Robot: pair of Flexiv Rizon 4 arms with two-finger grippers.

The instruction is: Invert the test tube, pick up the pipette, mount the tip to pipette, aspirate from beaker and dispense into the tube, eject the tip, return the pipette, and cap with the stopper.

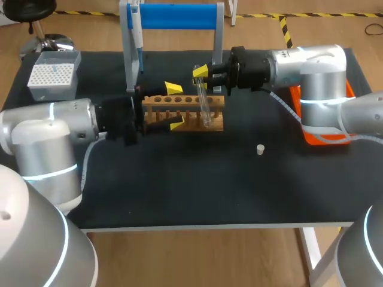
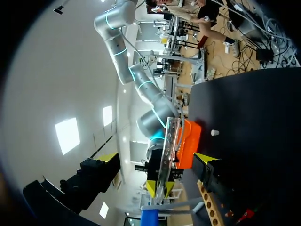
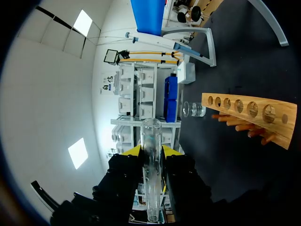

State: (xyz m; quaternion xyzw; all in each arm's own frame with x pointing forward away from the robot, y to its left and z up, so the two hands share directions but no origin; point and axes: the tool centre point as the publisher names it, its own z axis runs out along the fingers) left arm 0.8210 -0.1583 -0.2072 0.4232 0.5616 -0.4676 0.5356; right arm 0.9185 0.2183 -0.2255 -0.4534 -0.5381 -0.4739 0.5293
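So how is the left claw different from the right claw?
The right claw is shut on the glass test tube; the left claw is open and holds nothing. The right claw's fingers sit close together on the tube; the left claw's fingers are spread wide, over the wooden rack. The right claw comes in from the right side, the left claw from the left. Both have two fingers with yellow tips.
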